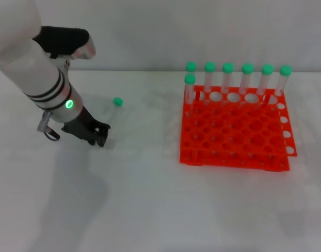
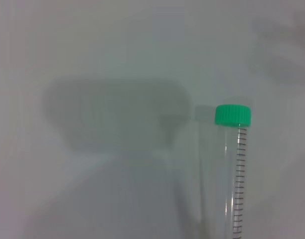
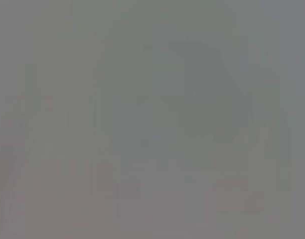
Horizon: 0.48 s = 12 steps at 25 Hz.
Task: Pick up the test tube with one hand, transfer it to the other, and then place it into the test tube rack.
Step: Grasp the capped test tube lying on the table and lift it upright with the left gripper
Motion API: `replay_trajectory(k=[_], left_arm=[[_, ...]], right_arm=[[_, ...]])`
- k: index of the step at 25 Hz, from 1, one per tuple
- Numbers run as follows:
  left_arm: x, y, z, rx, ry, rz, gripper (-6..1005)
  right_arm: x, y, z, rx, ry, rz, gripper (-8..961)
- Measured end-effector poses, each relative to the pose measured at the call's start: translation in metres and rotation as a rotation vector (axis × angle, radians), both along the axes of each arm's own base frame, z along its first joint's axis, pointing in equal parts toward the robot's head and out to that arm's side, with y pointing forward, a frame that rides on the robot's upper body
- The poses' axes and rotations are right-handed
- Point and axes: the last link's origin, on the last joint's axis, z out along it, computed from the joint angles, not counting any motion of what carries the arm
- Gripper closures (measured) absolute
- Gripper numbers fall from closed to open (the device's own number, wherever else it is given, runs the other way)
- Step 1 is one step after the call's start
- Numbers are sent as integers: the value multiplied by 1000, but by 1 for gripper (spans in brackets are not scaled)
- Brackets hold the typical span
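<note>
The tube is clear, smooth plastic with fine black marks printed along its side; its green cap is ribbed plastic. The rack is bright red plastic, a little glossy. The left gripper is matt black. The table is plain, matt white.
</note>
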Motion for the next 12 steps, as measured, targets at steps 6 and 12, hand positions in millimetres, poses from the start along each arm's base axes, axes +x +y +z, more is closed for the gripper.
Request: replay_trajectory(k=[6, 12], left_arm=[[2, 7, 12, 47, -54, -42, 829], [-2, 5, 18, 65, -198, -167, 829]], right_arm=[[-1, -1, 0, -5, -4, 9, 68], [1, -3, 7, -75, 28, 59, 69]])
